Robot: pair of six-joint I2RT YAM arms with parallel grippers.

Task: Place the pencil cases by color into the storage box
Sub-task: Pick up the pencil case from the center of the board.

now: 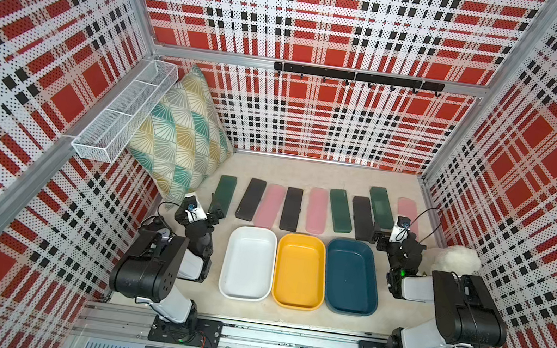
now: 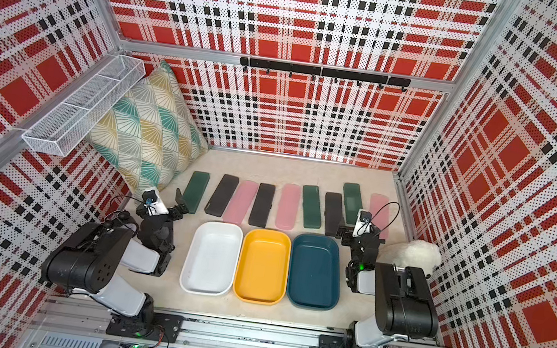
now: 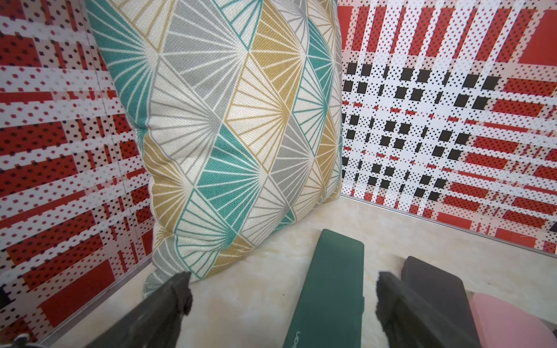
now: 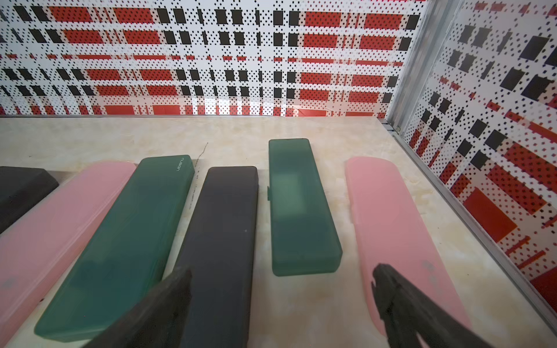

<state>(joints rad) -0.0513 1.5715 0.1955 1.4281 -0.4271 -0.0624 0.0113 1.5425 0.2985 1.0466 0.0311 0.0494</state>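
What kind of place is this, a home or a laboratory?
Most likely a robot test cell: plaid perforated panels wall in the table, two robot arms sit on an aluminium rail, and pencil cases lie in a row behind three tubs.

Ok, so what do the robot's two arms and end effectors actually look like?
The left arm and right arm share bulky black joint housings, white link shells and thin black cables looping by the wrists. The left end effector and right end effector each carry two dark, rough-surfaced, tapering fingers.
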